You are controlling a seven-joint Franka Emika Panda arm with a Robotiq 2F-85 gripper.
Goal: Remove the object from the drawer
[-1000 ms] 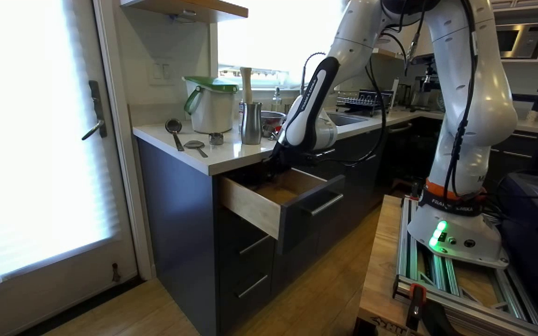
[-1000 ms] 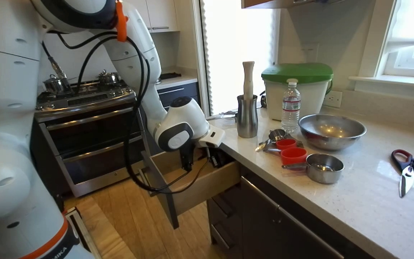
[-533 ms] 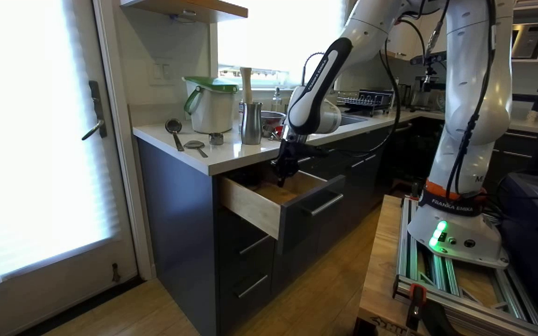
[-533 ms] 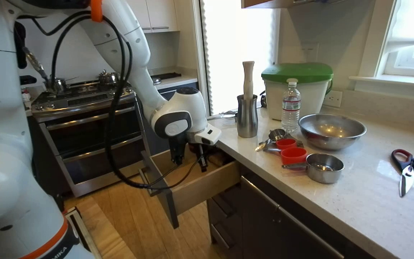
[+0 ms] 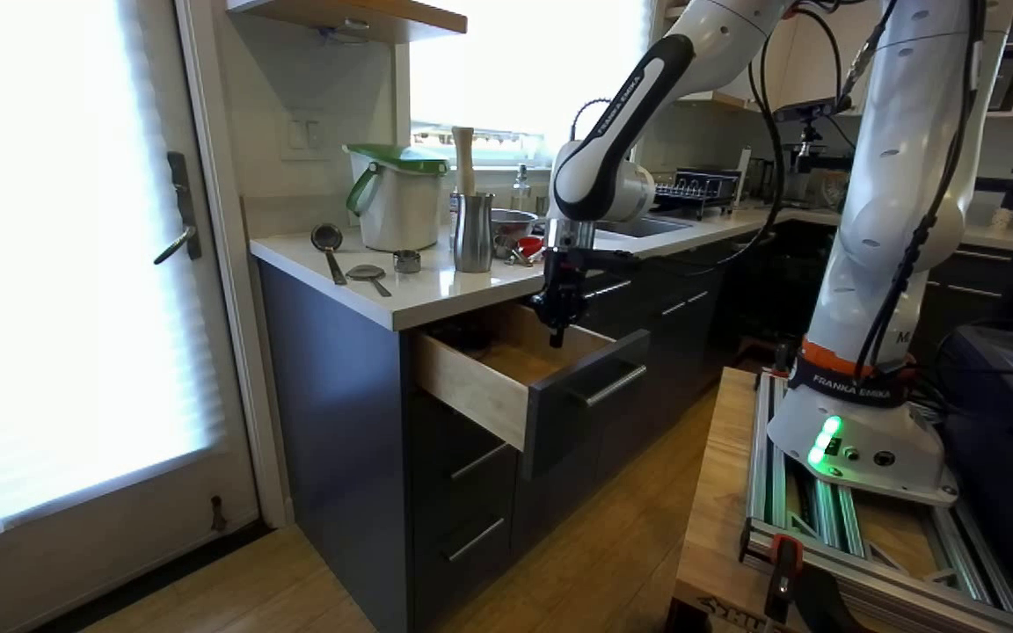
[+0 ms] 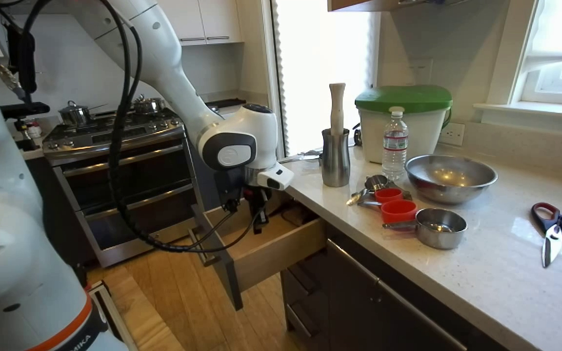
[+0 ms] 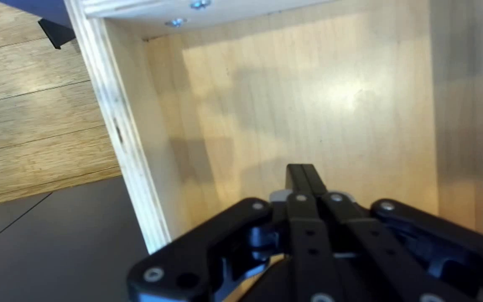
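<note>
Lower middle in the wrist view, the gripper is pressed together over the open drawer. Just below centre in an exterior view, a dark item, too shadowed to name, lies at the drawer's back.

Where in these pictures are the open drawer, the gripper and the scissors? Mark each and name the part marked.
Open drawer [image 5: 474, 390]: in an exterior view, on its wooden side wall.
Gripper [image 7: 303, 170]: wrist view, midway between its closed fingertips.
Scissors [image 6: 559, 228]: in an exterior view, where handles and blades meet.
</note>
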